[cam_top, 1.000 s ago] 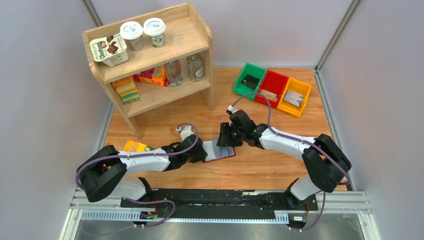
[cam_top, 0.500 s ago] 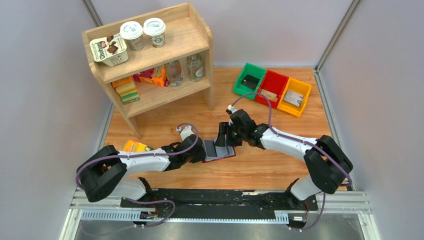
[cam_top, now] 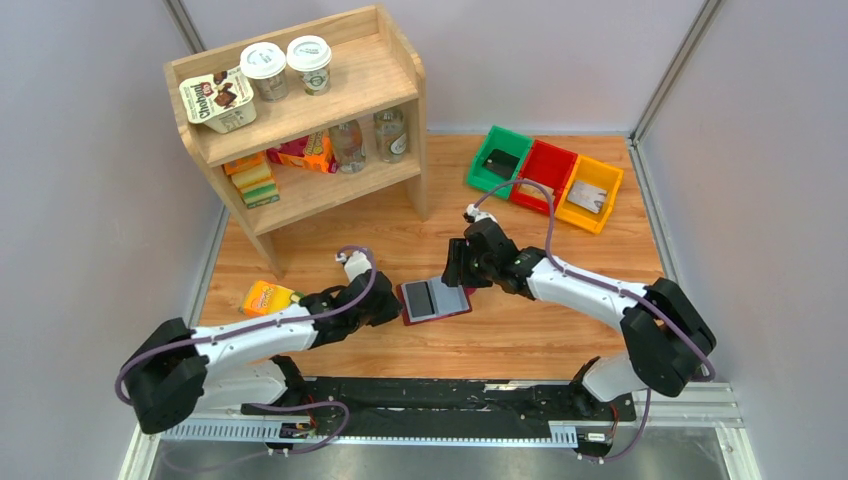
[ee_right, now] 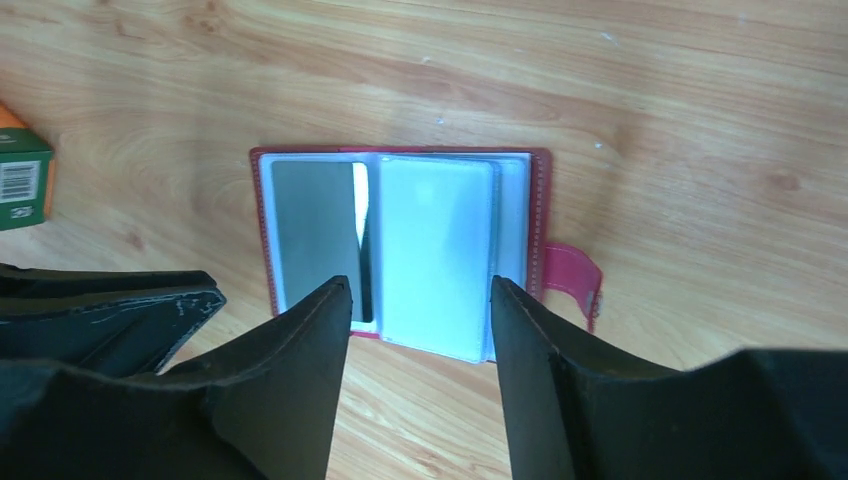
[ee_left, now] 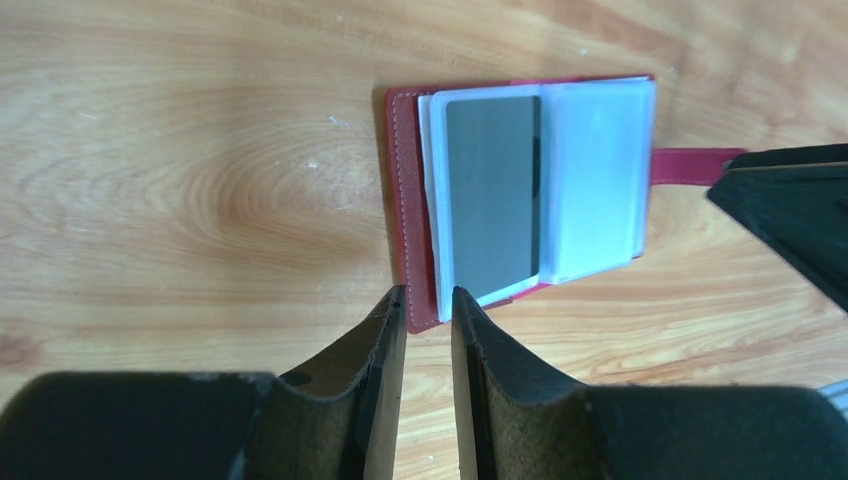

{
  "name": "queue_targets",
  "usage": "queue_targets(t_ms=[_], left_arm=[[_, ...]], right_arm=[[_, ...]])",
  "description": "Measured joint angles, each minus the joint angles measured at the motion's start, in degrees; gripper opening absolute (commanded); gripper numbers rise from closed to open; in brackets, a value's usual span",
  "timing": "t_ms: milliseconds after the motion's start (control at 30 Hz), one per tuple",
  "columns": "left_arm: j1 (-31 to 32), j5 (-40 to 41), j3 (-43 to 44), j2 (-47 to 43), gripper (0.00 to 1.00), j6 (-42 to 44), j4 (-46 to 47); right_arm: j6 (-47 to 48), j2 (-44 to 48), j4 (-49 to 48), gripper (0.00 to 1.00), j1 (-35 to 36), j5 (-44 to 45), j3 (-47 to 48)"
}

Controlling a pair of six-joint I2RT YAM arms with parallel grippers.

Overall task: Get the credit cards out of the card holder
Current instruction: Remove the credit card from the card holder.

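The maroon card holder (cam_top: 408,317) lies open and flat on the wooden table, its clear sleeves facing up. A grey credit card (ee_left: 490,190) sits in the left sleeve (ee_right: 312,230), with a thin dark edge showing beside it. The right sleeve (ee_right: 435,250) looks pale and empty. The snap tab (ee_right: 572,275) sticks out on the right side. My left gripper (ee_left: 425,300) hovers at the holder's near-left corner, its jaws a narrow gap apart with nothing clamped. My right gripper (ee_right: 420,290) stands half open over the holder's far edge, holding nothing.
A wooden shelf (cam_top: 300,120) with cups, bottles and boxes stands at the back left. Green (cam_top: 498,157), red (cam_top: 545,175) and yellow (cam_top: 590,190) bins sit at the back right, with cards in them. An orange box (cam_top: 268,297) lies beside my left arm.
The right gripper has let go of the raised sleeve page and drawn back; the holder now lies flat and open. The left arm has pulled back to the left, off the holder's edge.
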State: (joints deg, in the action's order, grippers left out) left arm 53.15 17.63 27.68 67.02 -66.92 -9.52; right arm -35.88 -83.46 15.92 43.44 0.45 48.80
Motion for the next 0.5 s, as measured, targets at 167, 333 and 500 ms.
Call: queue_targets(t_ms=[167, 333, 500], left_arm=[[0.0, 2.0, 0.0, -6.8, 0.33, 1.0, -2.4], [-1.2, -0.2, 0.1, -3.6, 0.32, 3.2, 1.7], [-5.9, -6.0, -0.3, 2.5, 0.31, 3.2, 10.1]], right_arm=[[-0.3, 0.2, -3.0, 0.4, 0.0, -3.8, -0.2], [-1.5, -2.8, -8.6, 0.39, 0.0, -9.8, -0.2], [-2.4, -8.0, -12.8, 0.37, 0.0, -15.0, -0.2]])
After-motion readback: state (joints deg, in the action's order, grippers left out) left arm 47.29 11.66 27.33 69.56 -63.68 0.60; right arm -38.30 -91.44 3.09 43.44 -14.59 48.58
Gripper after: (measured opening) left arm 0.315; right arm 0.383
